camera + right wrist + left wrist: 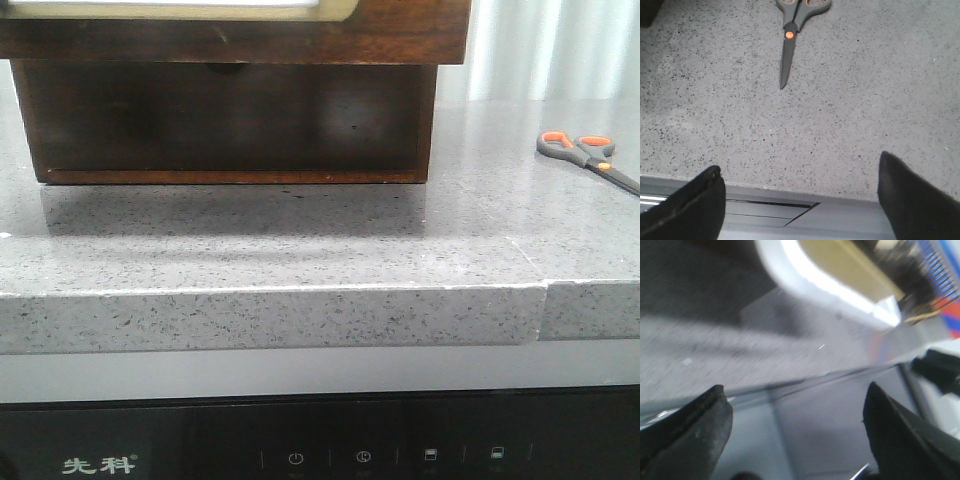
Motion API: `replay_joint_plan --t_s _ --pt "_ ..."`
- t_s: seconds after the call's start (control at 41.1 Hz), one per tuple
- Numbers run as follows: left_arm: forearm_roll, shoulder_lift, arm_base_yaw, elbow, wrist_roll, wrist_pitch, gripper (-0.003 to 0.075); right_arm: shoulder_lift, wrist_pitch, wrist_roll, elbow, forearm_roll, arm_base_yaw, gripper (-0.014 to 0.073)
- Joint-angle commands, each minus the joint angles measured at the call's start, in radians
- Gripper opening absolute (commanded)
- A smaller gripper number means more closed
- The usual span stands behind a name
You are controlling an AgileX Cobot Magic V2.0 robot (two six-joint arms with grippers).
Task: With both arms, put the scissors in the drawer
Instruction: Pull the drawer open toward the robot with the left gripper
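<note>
Panel [300,455] lettering "先科", neighbouring icons perhaps buttons.

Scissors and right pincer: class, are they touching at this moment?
Apart. The right wrist view shows the scissors lying closed on the speckled counter, with bare counter between them and the open right pincer, whose fingertips hold nothing.

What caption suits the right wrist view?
Open right gripper hovers at the edge of the speckled countertop, closed scissors lying ahead, untouched.
</note>
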Motion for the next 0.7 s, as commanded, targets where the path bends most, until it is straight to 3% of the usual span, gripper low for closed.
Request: replay_joint_plan --t_s 0.0,0.243,0.365,0.681 --pt "0.115 -0.058 -0.001 -0.069 -0.103 0.007 0.0531 0.006 -0.058 -0.010 -0.025 -0.021 0.001 0.0634" --pt "0.779 -0.179 -0.001 -0.362 -0.438 0.051 0.0522 0.006 -0.058 -0.010 -0.025 0.047 0.001 0.0634" --pt "1.064 -0.178 -0.015 -0.508 -0.563 0.104 0.0477 0.009 -0.050 -0.010 -0.035 0.077 0.001 0.0634" --pt "1.452 -0.178 -0.318 -0.594 -0.711 0.231 0.0459 0.172 0.103 -0.010 -0.208 0.080 0.001 0.0634"
